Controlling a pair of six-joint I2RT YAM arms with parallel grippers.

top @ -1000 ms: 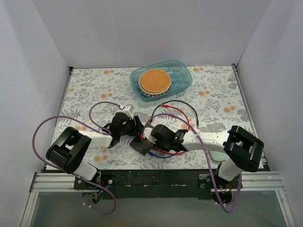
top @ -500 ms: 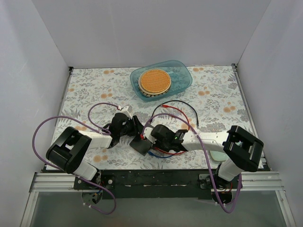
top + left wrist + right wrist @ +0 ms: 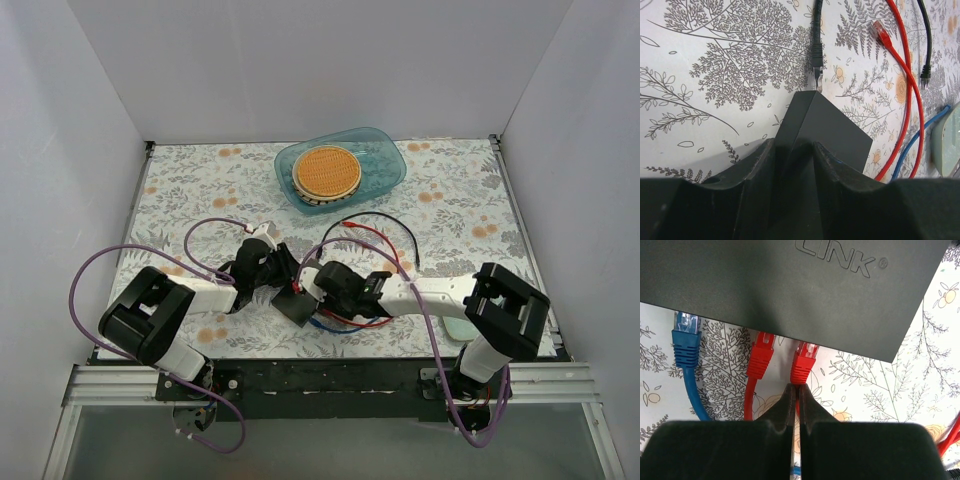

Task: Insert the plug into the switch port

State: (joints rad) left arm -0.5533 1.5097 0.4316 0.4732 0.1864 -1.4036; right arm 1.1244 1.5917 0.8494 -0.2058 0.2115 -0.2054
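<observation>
The switch [image 3: 297, 306] is a flat black box near the table's front middle. My left gripper [image 3: 284, 283] is shut on one corner of it; in the left wrist view the switch [image 3: 827, 125] sits between my fingers [image 3: 760, 165]. In the right wrist view the switch [image 3: 790, 285] fills the top, lettered "LINK". My right gripper [image 3: 795, 389] is shut on the red cable just behind a red plug [image 3: 804, 364], whose clear tip meets the switch's lower edge. A second red plug [image 3: 761, 356] and a blue plug [image 3: 686, 340] lie beside it at that edge. The ports are hidden.
A teal tray [image 3: 385, 160] holding a round orange woven disc [image 3: 327, 172] stands at the back. A loose black cable [image 3: 395, 225] and red cable [image 3: 365, 232] lie behind the right arm. A pale green pad [image 3: 460, 327] lies front right. White walls enclose the table.
My right gripper has moved a little left and away from me with the red plug, closer to the switch. The left gripper keeps hold of the switch and has barely shifted.
</observation>
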